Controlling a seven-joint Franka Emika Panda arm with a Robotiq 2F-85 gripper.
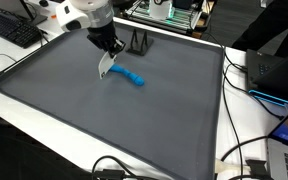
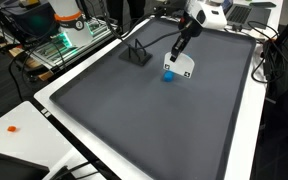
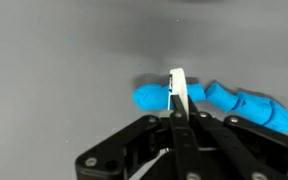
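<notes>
The claw [image 3: 177,112] is pinched tight on a thin white card [image 3: 178,88], which hangs edge-down just below its tips over the grey mat [image 1: 134,120]. A blue roll of dough lies flat on the mat just beyond the card, most of it stretching off to one side of the claw. I can't tell whether card and dough touch. A black stand [image 2: 136,53] sits well apart from the claw.

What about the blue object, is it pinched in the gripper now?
No, in the wrist view the gripper is shut on a thin white card, while the blue object lies on the grey mat.
</notes>
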